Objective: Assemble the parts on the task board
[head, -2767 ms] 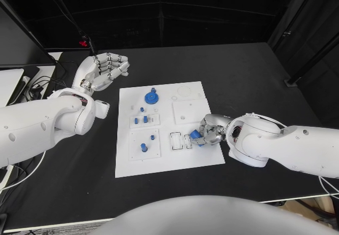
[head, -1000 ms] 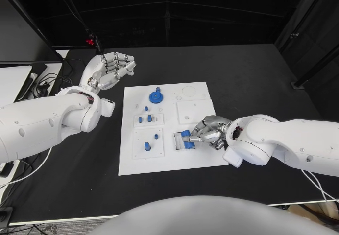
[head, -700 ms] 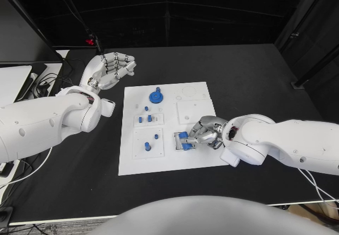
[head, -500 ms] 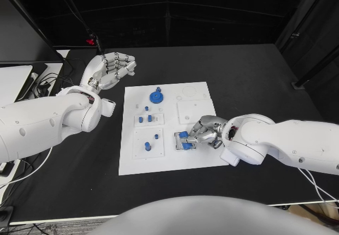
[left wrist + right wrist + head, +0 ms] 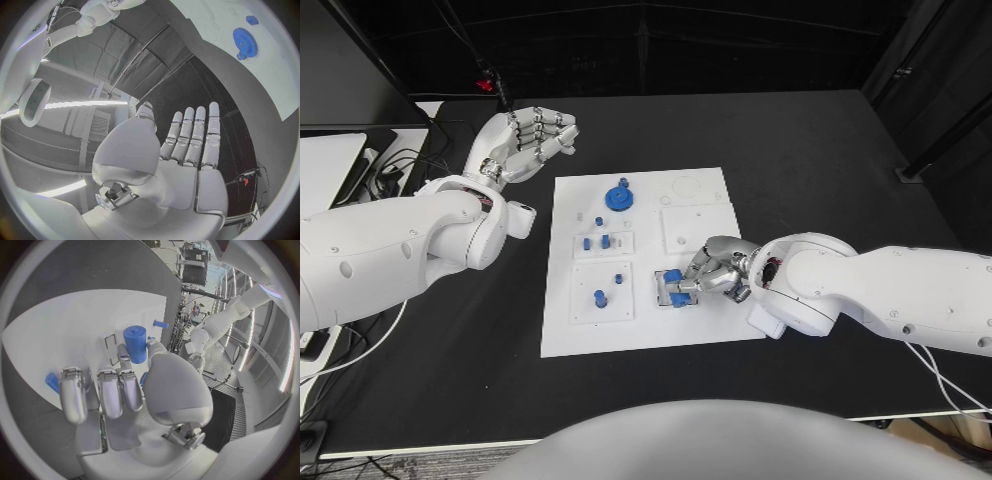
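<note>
In your head view, the white rectangular task board [image 5: 646, 330] lies in the middle of the black table [image 5: 834, 150], and your right silver hand [image 5: 708, 272] is down over the board's near-right part, fingers curled around a small blue cylindrical part [image 5: 674, 276] that sits at the framed rectangular slots there; its blue shows on both sides of a fingertip. On the board's far-left area you see a blue toothed gear [image 5: 619, 198], and nearer you, on the left column of raised white tiles, several small blue pegs [image 5: 600, 298] stand in place. Your left silver hand [image 5: 525, 142] is raised off the board over the table's far-left side, palm open, its fingers extended and close side by side, holding nothing. In your left wrist view, that hand [image 5: 181, 150] shows the same: fingers straight and pressed together, thumb apart, nothing in the palm, with the gear [image 5: 246, 42] on the board's white surface [image 5: 231, 60] well beyond it. In your right wrist view, the right hand [image 5: 125, 390] pinches the blue cylinder [image 5: 135, 344] on its side between thumb and a finger, the other fingers bent down side by side onto the board [image 5: 62, 330], where a blue piece [image 5: 52, 382] lies by the outermost finger.
</note>
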